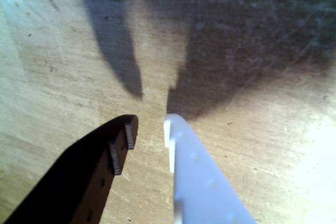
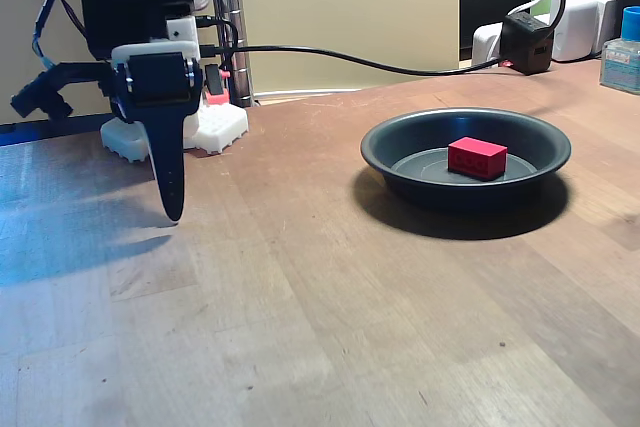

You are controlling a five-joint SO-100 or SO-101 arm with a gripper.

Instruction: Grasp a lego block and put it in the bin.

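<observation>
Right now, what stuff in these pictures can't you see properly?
- The lego block in the fixed view: its bottom sits behind the near rim of the bin.
- The gripper in the fixed view: seen edge-on, so the gap between its fingers is hidden; the wrist view shows them apart with nothing between.
- The bottle: cut off by the right edge, label too small to read.

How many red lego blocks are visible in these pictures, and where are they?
1. The red lego block lies inside the dark round bin on the right of the fixed view, away from the gripper. None shows on the bare wooden table.
</observation>
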